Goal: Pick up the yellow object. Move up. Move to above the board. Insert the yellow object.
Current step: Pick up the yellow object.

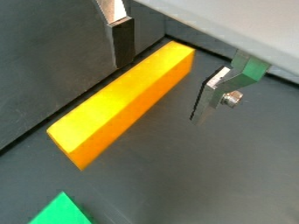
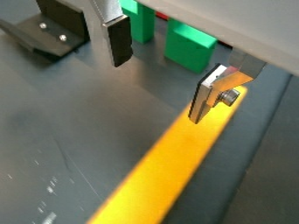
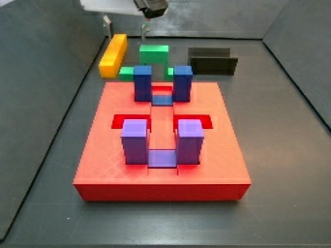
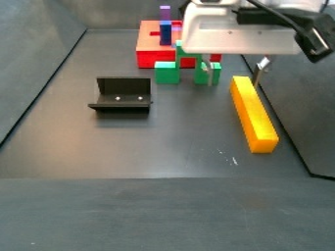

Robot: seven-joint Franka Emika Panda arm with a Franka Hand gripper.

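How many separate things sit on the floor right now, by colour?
Yellow-orange rectangular bar: 1
Green block: 1
Red square slab with purple and blue posts: 1
Dark L-shaped fixture: 1
Total: 4
The gripper hangs open over one end of the bar.

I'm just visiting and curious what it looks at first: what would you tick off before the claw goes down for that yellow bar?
1. Gripper open: ok, fingers apart, nothing between them.
2. Gripper above the yellow object: ok in both wrist views.
3. Fingers astride the bar's width: cannot tell, one finger hangs over its edge.
4. Bar lying flat on the floor: ok.
5. Green block clear of the bar: ok, apart.
6. Board slots free: cannot tell.
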